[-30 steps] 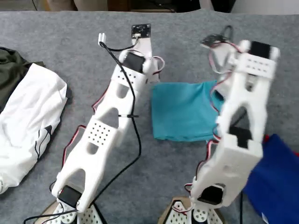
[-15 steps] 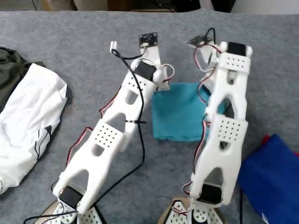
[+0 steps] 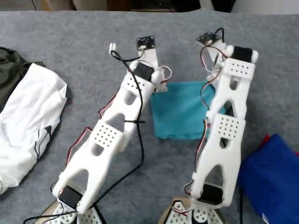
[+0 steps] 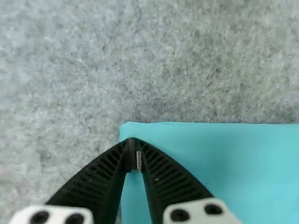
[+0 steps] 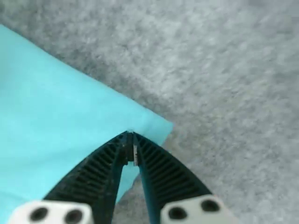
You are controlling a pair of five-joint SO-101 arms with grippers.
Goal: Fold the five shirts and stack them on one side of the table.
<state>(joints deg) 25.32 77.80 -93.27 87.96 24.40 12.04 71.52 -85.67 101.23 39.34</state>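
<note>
On the far-left edge of the grey felt table point(image 3: 70, 37) lies a dark green garment point(image 3: 10, 63), bunched up. A white shirt point(image 3: 28, 116) lies crumpled just right of it, overlapping its near side.

The left arm point(image 3: 114, 128) extends from its base at the near edge toward the far side and leans right. The left gripper point(image 4: 132, 156) is closed, its fingertips pressed together. It sits over the far-left corner of the teal shirt point(image 3: 180, 112). No cloth is pinched between the tips.

The teal shirt is folded into a flat rectangle and lies at the centre of the table, between the two arms.

The right arm point(image 3: 226, 126) extends from its near base toward the far side, over the right edge of the teal shirt. The right gripper point(image 5: 129, 149) is also closed, tip against tip, at the shirt's far-right corner. It has no fabric in its grip.

At the near-right corner lies a blue shirt point(image 3: 273, 179), with a strip of red cloth point(image 3: 265, 138) at its far edge.
</note>
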